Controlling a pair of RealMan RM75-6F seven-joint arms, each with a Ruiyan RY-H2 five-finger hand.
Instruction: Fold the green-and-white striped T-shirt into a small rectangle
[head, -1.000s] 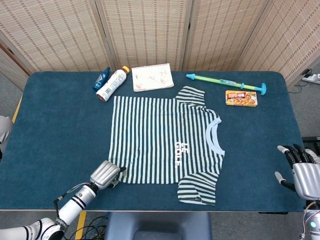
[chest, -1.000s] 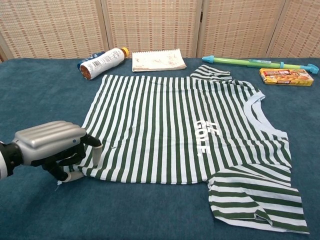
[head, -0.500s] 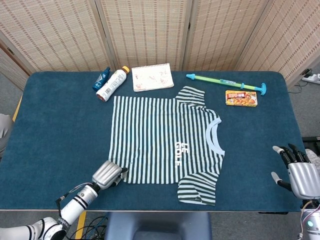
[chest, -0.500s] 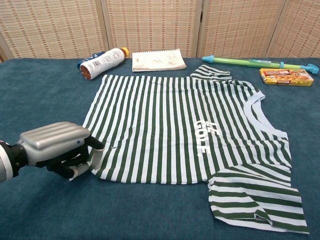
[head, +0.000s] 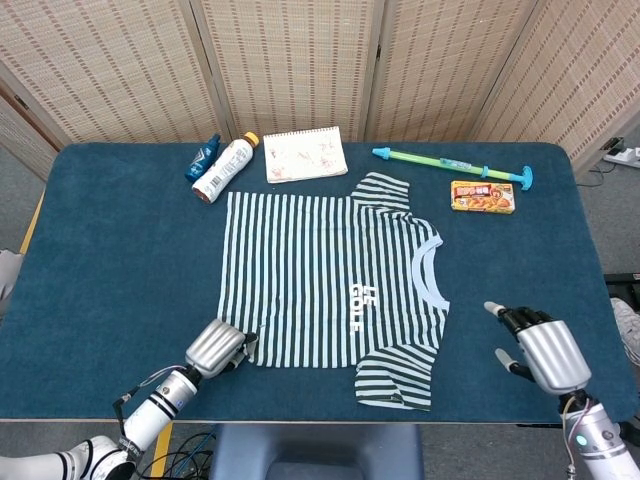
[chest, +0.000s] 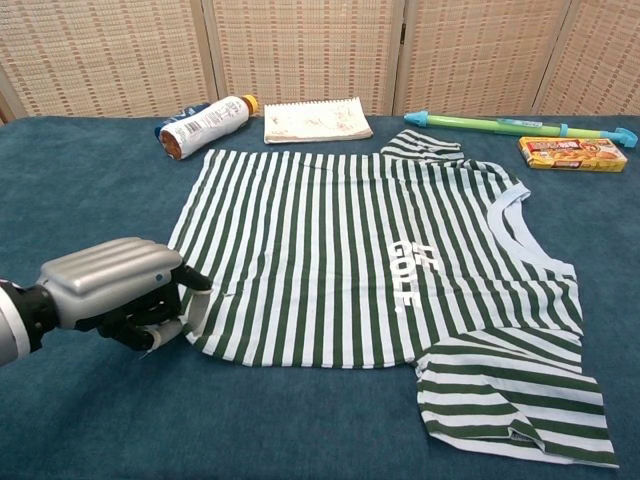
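The green-and-white striped T-shirt lies flat in the middle of the blue table, neck hole toward the right, with both sleeves laid out. My left hand pinches the shirt's near hem corner, fingers curled around the lifted edge. My right hand hovers over the table to the right of the shirt, fingers apart and holding nothing; the chest view does not show it.
Along the far edge lie a white bottle, a blue bottle, a notebook, a green-and-blue water squirter and an orange box. The near table edge runs just below the shirt.
My right hand has moved left, in from the table's right edge toward the shirt. My left hand has shifted slightly right and drawn the hem corner up a little.
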